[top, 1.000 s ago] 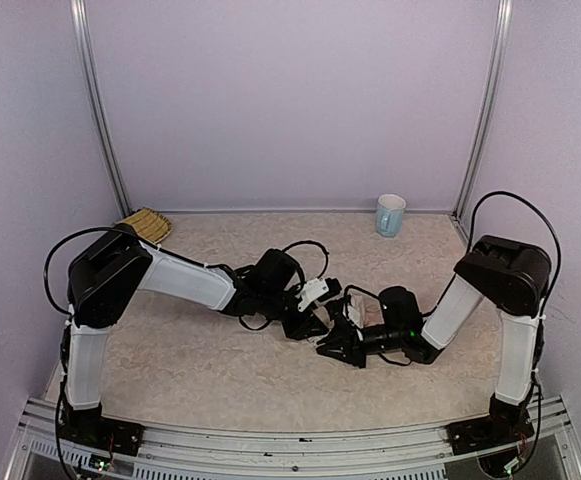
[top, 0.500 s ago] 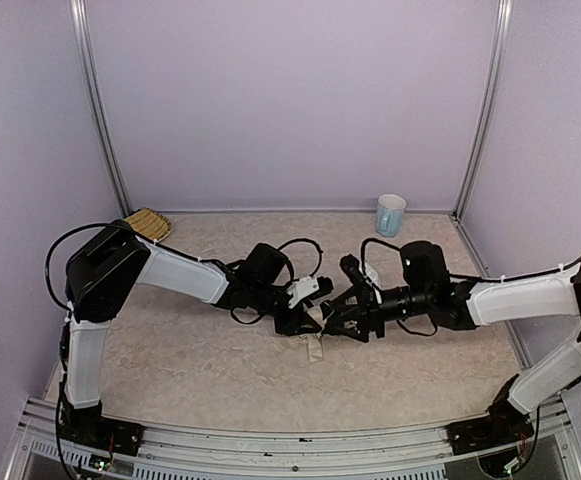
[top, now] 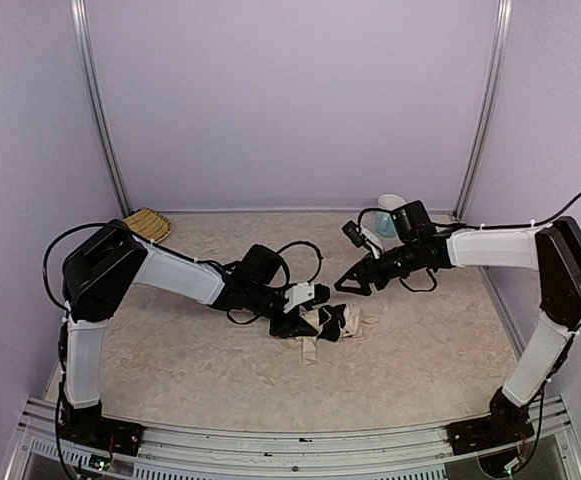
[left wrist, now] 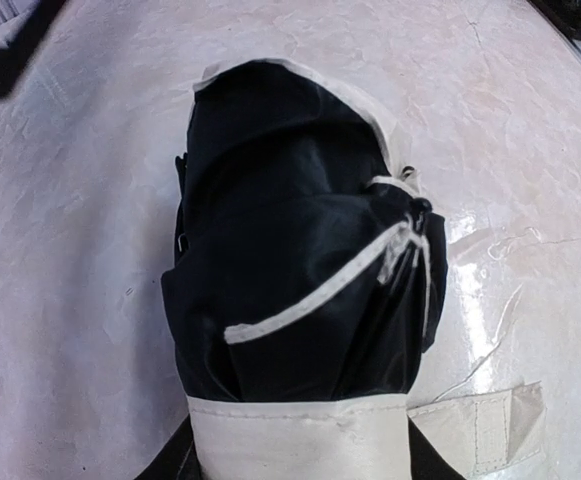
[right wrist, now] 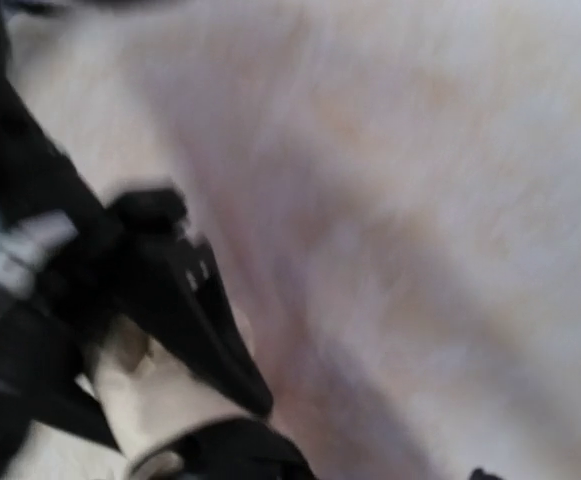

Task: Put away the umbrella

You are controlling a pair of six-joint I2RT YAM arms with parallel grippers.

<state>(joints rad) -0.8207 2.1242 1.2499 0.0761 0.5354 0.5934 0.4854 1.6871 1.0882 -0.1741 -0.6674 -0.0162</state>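
Umbrella [top: 338, 322] lies as a crumpled black-and-cream bundle on the table [top: 190, 360], about mid-width, its pale strap [top: 310, 350] trailing toward the near edge. At far left a woven basket [top: 148, 223] sits in the back corner. The left gripper [top: 303, 322] reaches in low from the left, fingers clamped on either side of the bundle's cream end. Right of the bundle and apart from it hangs the right gripper [top: 352, 284]; its wrist view is blurred, but its fingers are open. A pale mug [top: 390, 212] stands by the back wall.
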